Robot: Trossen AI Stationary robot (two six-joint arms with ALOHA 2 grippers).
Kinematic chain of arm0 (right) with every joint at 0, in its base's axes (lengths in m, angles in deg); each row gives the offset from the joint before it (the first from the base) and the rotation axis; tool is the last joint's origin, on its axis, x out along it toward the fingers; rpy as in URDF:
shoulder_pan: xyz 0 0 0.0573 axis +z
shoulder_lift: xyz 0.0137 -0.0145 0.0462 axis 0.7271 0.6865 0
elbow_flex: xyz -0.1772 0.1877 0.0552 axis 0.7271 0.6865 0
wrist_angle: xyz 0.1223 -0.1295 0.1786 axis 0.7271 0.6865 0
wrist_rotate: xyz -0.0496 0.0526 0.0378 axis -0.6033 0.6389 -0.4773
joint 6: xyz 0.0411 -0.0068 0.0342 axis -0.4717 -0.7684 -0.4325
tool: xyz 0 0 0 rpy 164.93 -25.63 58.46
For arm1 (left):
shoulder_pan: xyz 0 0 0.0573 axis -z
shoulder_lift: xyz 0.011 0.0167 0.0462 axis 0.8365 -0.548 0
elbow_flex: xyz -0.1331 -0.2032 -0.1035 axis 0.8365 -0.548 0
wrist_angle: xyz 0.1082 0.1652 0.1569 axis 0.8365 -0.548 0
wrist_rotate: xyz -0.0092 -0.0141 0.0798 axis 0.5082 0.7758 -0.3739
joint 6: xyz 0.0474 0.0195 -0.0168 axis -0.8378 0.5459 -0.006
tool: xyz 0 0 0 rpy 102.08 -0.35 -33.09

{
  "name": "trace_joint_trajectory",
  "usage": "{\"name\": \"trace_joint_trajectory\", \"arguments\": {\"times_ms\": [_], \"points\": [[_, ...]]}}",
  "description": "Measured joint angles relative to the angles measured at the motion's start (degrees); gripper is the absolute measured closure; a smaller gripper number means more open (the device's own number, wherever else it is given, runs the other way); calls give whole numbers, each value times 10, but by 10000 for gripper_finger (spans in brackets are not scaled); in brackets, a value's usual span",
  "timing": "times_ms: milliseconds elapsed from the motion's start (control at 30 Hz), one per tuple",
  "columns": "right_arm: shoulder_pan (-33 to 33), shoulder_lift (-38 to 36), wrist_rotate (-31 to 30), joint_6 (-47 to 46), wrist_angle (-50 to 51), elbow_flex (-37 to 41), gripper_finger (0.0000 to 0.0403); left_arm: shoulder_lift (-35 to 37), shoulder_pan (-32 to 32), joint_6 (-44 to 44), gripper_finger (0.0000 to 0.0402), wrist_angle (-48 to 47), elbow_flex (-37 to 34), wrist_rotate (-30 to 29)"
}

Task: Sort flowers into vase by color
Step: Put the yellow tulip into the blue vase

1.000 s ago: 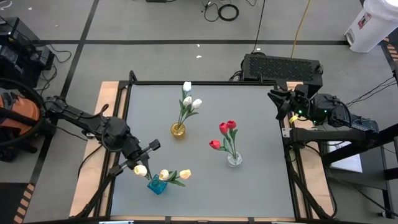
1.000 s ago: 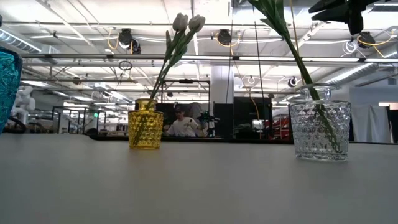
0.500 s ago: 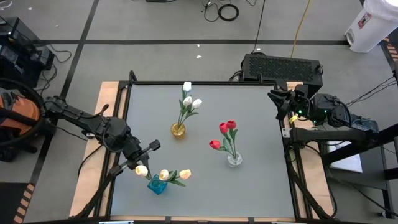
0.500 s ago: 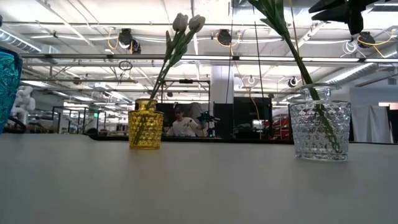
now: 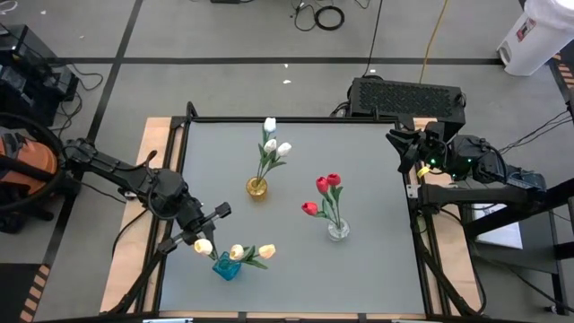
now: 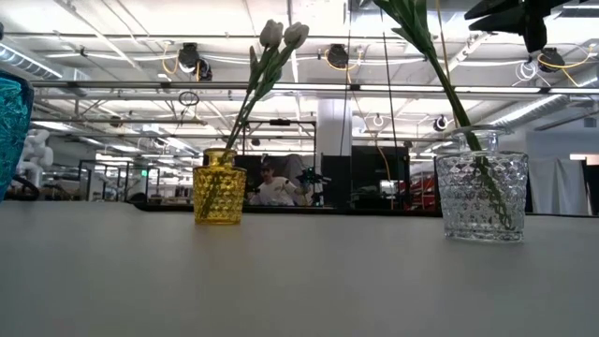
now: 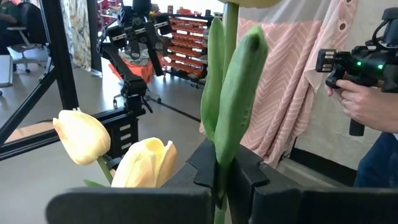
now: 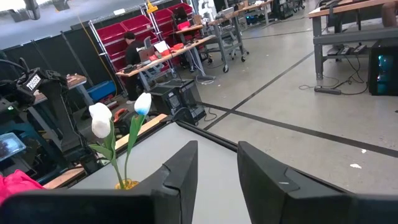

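My left gripper [image 5: 215,215] is at the table's near left, just left of the blue vase [image 5: 226,266], shut on a pale yellow tulip [image 5: 204,245]. Two more yellow tulips [image 5: 238,252] [image 5: 266,252] stand in that blue vase. White tulips [image 5: 272,145] stand in the yellow vase [image 5: 257,187], and red tulips [image 5: 325,186] stand in the clear vase [image 5: 338,230]. My right gripper [image 5: 399,144] waits open at the far right edge, with nothing between its fingers [image 8: 214,168]. My left gripper pinches the tulip's green stem, with a long leaf beside it [image 7: 221,146], between its two fingers. The fingers come in level and lie across the stem. The stem stands upright, with the head above the fingers. The gripper hides the stem's lower end.
A black box [image 5: 405,96] sits behind the table's far edge. A person's hand with a controller [image 7: 364,99] shows in the room beyond the table. The grey tabletop [image 5: 296,278] lies bare between the three vases and along the near edge.
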Motion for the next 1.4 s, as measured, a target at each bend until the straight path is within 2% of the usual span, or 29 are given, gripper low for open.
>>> {"name": "trace_joint_trajectory", "arguments": {"times_ms": [333,500,967,1400], "points": [[0,0,0,0,0,0,298,0,0,1,314,0,0,11],[0,0,0,0,0,0,298,0,0,2,295,-3,0,15],[0,0,0,0,0,0,298,0,0,16,289,-13,0,19],[0,0,0,0,0,0,298,0,0,63,288,-32,0,33]]}}
